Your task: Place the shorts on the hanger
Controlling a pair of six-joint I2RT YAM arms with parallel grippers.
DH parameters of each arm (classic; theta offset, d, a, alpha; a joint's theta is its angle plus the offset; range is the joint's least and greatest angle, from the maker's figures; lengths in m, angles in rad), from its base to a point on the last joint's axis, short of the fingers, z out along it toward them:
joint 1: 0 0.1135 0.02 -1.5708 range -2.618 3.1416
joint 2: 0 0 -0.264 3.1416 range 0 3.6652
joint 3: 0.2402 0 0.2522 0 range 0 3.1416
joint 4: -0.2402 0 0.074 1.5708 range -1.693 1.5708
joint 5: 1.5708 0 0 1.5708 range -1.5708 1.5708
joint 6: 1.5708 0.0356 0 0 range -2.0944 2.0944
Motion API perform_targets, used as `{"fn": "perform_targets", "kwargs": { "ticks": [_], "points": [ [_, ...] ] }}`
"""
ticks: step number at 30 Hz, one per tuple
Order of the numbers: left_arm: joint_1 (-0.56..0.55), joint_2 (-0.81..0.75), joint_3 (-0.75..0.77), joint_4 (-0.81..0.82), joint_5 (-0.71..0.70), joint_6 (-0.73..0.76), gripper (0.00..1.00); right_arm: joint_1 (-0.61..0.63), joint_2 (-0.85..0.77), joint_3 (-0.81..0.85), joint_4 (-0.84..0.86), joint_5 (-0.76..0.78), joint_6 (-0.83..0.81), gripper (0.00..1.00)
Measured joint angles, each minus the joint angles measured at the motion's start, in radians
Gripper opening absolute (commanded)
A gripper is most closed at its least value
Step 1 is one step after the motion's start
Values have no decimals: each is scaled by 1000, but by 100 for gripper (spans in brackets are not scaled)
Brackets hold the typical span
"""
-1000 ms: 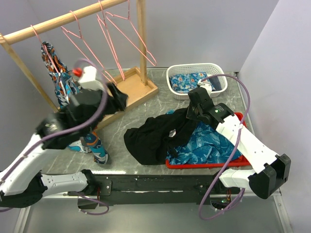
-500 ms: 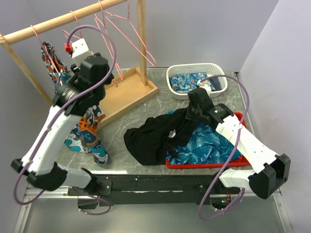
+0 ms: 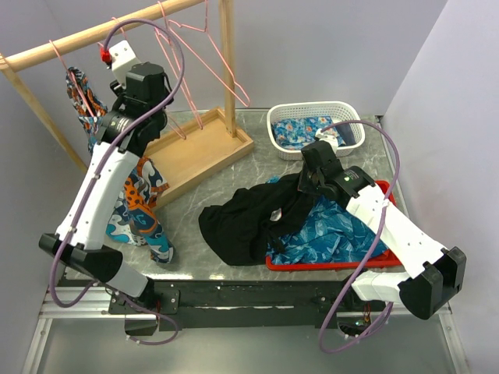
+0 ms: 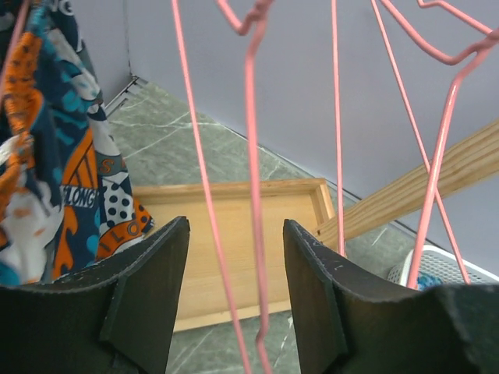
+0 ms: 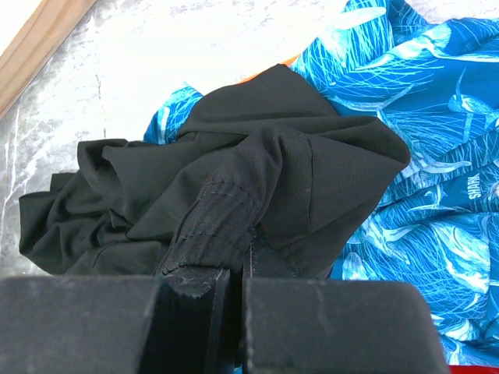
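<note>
The shorts (image 3: 248, 222) lie in a crumpled black heap on the desk (image 3: 234, 167), part on the marble and part draped over the left edge of a red tray (image 3: 320, 266), on top of a blue patterned cloth (image 3: 335, 234). The right claw (image 5: 234, 269) is pressed together on a raised fold of the black fabric, so the garment is gripped but not yet lifted clear.

The hanger (image 4: 254, 179) is empty, hooked on the wooden rack (image 3: 93, 35) among other identical pink ones, well apart from the shorts. The left claw (image 4: 234, 241) is up at the rack with its fingers spread. A pink wire runs down the gap between them, though from the wrist view it is hard to say whether it sits within the fingers' reach or just beyond. Nothing is clamped there.

By my judgement the task is at an early stage: one arm has a hold on the shorts, the other is lined up on a hanger. Taking the hanger, bringing the two together and draping the fabric over the wire are all left to do.
</note>
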Motion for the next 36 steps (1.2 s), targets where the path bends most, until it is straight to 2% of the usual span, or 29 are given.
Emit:
{"fn": "perform_targets", "kwargs": {
  "ticks": [4,7,8,11,15,23,36],
  "points": [
    [15,31,-3,46,28,18,50,0,0,0,2,-6,-3,0],
    [22,46,-3,63,38,23,39,0,1,0,5,-11,-4,0],
    [24,48,-6,69,41,27,30,0,1,0,5,-13,-4,0],
    [29,50,-20,90,42,41,13,0,2,0,8,-17,-4,0],
    [32,49,-21,105,43,62,2,0,3,0,13,-21,-7,0],
    [32,41,-21,111,49,91,1,0,12,0,26,-25,-10,0],
    [33,-140,-154,220,137,131,1,0,21,-1,27,-25,-10,0]
  ]
}}
